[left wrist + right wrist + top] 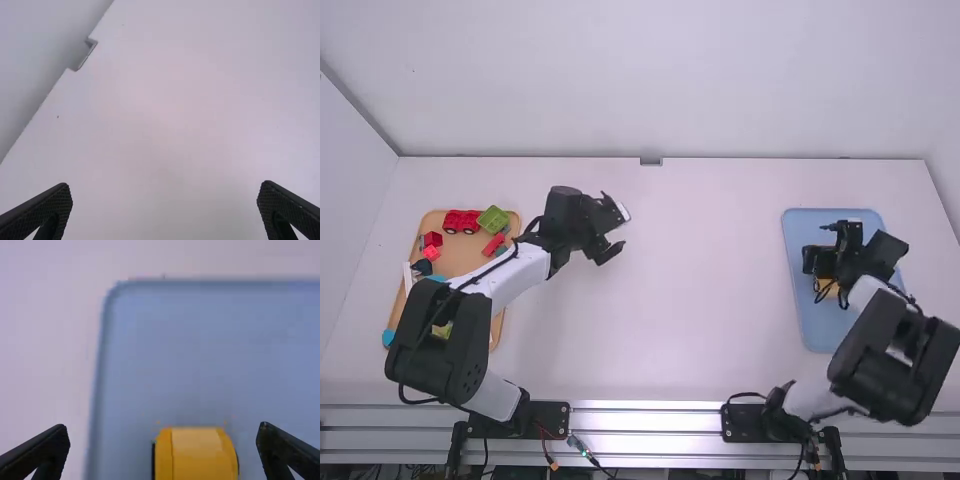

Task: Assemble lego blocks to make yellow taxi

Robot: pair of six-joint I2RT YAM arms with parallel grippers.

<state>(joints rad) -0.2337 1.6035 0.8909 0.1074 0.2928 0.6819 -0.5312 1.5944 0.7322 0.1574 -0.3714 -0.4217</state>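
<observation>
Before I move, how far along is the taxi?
The yellow piece is already on the blue tray. Nothing is in hand: right gripper open over it, left gripper open over the table. I can't tell what assembly is left; green and red pieces lie on the orange tray.

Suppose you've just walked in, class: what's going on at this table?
Two robot arms are partway through a block-building job. The right gripper is open over the blue tray, its fingers either side of a yellow piece but not touching it. The left gripper, open and empty, hangs over the table, beside a tan tray of mixed coloured pieces.
</observation>
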